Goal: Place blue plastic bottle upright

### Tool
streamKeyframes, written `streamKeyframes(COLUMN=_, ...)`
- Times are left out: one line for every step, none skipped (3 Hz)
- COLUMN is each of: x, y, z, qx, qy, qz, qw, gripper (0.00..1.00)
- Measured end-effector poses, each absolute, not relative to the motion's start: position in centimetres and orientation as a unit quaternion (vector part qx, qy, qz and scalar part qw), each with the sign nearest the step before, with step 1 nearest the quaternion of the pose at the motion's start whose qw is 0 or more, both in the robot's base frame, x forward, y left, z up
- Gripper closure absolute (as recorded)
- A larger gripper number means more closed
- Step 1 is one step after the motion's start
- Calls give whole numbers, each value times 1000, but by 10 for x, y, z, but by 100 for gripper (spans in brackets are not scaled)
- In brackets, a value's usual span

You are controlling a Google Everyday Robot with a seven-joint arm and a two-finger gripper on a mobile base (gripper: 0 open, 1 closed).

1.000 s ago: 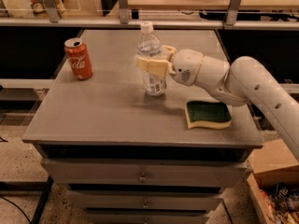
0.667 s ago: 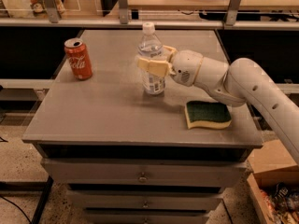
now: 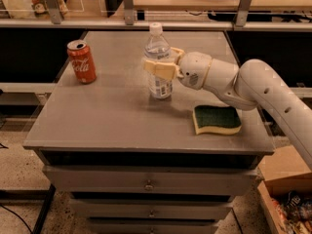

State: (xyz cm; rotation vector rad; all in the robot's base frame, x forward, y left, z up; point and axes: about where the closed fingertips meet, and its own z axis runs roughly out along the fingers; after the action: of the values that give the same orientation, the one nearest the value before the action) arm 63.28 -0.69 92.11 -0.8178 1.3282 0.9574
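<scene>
The blue plastic bottle (image 3: 159,86), clear and ribbed with a white cap and a white label, stands upright on the grey table top (image 3: 117,116), a little behind its middle. My gripper (image 3: 159,58) reaches in from the right on a white arm and is opening around the bottle's middle. One cream finger lies across the bottle's front and the other behind it. The bottle's base rests on the table.
A red Coca-Cola can (image 3: 82,61) stands upright at the table's left. A green and yellow sponge (image 3: 216,119) lies at the front right, under my arm. Drawers sit below the table top. A shelf rail runs behind the table.
</scene>
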Motion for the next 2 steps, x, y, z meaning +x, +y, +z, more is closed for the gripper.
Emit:
streamKeyframes(x=633, y=-7, z=922, qx=-354, qy=575, qz=415, qw=610, gripper=14)
streamKeyframes(x=637, y=-18, z=915, qx=-360, qy=579, qz=393, qw=617, gripper=0)
